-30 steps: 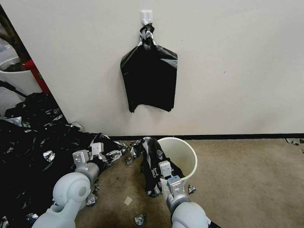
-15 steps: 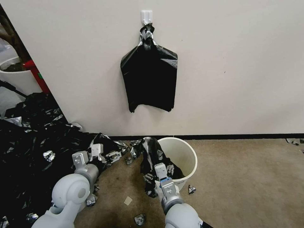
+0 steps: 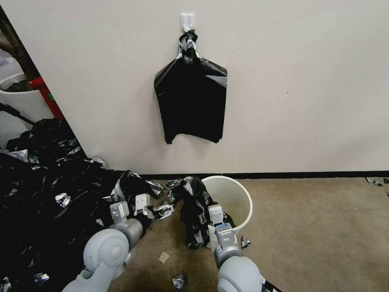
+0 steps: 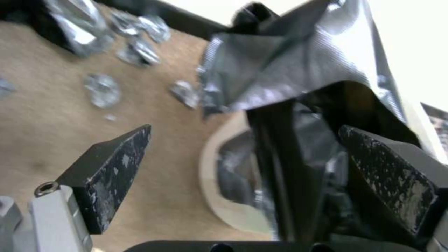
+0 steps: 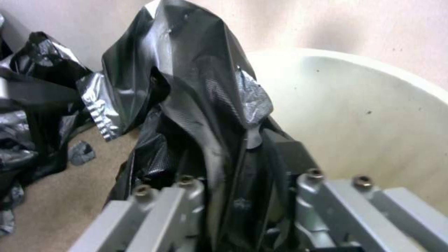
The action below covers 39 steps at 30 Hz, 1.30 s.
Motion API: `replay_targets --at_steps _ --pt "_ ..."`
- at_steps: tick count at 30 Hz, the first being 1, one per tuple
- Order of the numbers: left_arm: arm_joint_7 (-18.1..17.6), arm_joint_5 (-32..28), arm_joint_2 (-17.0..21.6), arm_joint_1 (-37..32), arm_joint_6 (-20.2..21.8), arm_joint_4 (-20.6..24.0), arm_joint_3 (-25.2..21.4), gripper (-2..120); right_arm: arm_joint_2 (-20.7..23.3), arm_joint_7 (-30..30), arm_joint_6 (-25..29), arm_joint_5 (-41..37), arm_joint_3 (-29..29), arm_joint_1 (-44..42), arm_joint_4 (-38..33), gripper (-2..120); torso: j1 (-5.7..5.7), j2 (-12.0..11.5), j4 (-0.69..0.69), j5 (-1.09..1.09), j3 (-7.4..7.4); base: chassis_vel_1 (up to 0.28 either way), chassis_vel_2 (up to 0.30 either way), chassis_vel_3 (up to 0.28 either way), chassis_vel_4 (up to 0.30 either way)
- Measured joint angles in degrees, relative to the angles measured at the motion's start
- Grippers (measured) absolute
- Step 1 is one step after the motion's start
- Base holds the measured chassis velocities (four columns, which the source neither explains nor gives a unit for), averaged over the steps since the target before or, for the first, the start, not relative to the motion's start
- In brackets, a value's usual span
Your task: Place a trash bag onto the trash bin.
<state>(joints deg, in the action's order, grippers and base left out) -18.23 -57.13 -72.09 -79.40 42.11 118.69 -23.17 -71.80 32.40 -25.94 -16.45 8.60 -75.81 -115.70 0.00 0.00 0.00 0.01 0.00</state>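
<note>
Trash bag [image 3: 195, 211] hiding trash bin [image 3: 235, 198] rim

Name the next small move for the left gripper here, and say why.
Probably ease the open left gripper onto the trash bag edge and close. The bag drapes bunched over the trash bin rim, held by the right gripper, so its mouth needs spreading.

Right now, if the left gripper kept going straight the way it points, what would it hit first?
Most likely the trash bag draped over the near rim of the trash bin. The left gripper is open and aimed at that black film; depth is hard to judge.
</note>
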Motion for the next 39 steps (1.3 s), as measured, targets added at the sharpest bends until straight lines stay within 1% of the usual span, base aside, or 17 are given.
replay_targets --at_steps 1,3,5,6,8,12,21,24,27,28,30,32,34,36,37,38,39 --pt "0.00 -0.65 -0.50 0.33 0.00 -0.52 0.47 100 -0.09 0.02 0.31 -0.45 -0.14 -0.04 0.07 22 0.00 0.00 0.00 0.00 0.00 0.000 0.000 0.000 0.000" --pt "0.00 -1.09 -1.01 0.64 0.01 -0.98 0.95 100 -0.19 0.02 0.56 -0.78 -0.21 -0.06 0.14 18 0.00 -0.01 0.00 0.00 0.00 0.000 0.000 0.000 0.000" --pt "0.00 -1.42 -2.49 1.48 0.02 -2.08 2.67 100 -0.58 0.02 1.58 -1.92 -0.29 -0.08 0.36 7 0.00 0.00 0.00 0.00 0.00 0.000 0.000 0.000 0.000" --pt "0.00 -1.42 -2.49 1.48 0.02 -2.08 2.67 100 -0.58 0.02 1.58 -1.92 -0.29 -0.08 0.36 7 0.00 0.00 0.00 0.00 0.00 0.000 0.000 0.000 0.000" --pt "-0.01 -0.73 -3.42 2.17 0.08 -2.86 4.22 100 -0.91 -0.02 2.59 -2.78 -0.36 -0.08 0.49 0 0.00 0.00 0.00 0.00 0.00 0.000 0.000 0.000 0.000" --pt "-0.10 1.30 -4.45 3.33 0.10 -4.58 6.01 100 -1.40 -0.09 3.57 -3.01 -0.69 -0.32 0.59 0 0.00 0.00 0.00 -0.01 0.00 0.000 0.000 0.000 0.000" --pt "-0.41 3.23 -5.61 4.64 -0.41 -7.31 7.69 100 -1.87 -1.68 5.20 -1.03 -1.12 -1.18 0.43 0 0.00 0.00 0.00 -0.01 0.00 0.000 0.000 0.000 0.000" --pt "-1.03 3.81 -6.16 4.68 -0.74 -7.89 8.34 97 -2.00 -2.03 5.46 -0.35 -1.13 -1.47 0.41 0 0.00 0.00 0.00 0.00 0.00 0.000 0.000 0.000 0.000" --pt "-2.20 4.93 -6.92 4.68 -2.19 -8.81 9.14 85 -2.12 -2.34 5.74 0.45 -1.17 -1.97 0.23 0 0.00 0.00 0.00 -0.01 0.00 0.000 0.000 0.000 0.000" --pt "-2.20 4.93 -6.92 4.68 -2.19 -8.81 9.14 85 -2.12 -2.34 5.74 0.45 -1.17 -1.97 0.23 0 0.00 0.00 0.00 -0.01 0.00 0.000 0.000 0.000 0.000" --pt "-2.56 5.03 -6.97 4.67 -2.30 -8.92 9.23 76 -2.00 -2.52 5.84 0.88 -1.22 -2.30 0.03 0 0.00 0.00 0.00 -0.01 0.00 0.000 0.000 0.000 0.000" --pt "-2.63 5.03 -6.97 4.66 -2.30 -8.92 9.24 73 -1.97 -2.54 5.88 0.98 -1.23 -2.36 0.01 0 0.00 0.00 0.01 -0.01 0.00 0.000 0.000 0.000 0.000" --pt "-3.23 5.04 -7.03 4.66 -1.88 -8.90 9.41 59 -1.84 -2.65 6.08 1.37 -1.25 -2.54 0.00 0 0.00 0.00 0.00 -0.01 0.00 0.000 0.000 0.000 0.000" --pt "-3.32 5.04 -7.04 4.66 -1.78 -8.90 9.43 57 -1.83 -2.66 6.11 1.41 -1.25 -2.55 0.01 0 0.00 0.00 0.00 -0.01 0.00 0.000 0.000 0.000 0.000" --pt "-4.05 5.04 -7.21 4.61 -0.74 -8.76 9.60 49 -1.68 -2.88 6.63 2.02 -1.32 -2.65 0.09 0 0.00 0.00 0.01 -0.01 0.00 0.000 0.000 0.000 0.000" --pt "-4.05 5.04 -7.21 4.61 -0.74 -8.76 9.60 49 -1.68 -2.88 6.63 2.02 -1.32 -2.65 0.09 0 0.00 0.00 0.01 -0.01 0.00 0.000 0.000 0.000 0.000" --pt "-4.26 5.05 -7.29 4.58 -0.46 -8.70 9.65 43 -1.57 -3.11 6.98 2.34 -1.43 -2.71 0.13 0 0.00 0.00 0.00 -0.01 0.00 0.000 0.000 0.000 0.000"
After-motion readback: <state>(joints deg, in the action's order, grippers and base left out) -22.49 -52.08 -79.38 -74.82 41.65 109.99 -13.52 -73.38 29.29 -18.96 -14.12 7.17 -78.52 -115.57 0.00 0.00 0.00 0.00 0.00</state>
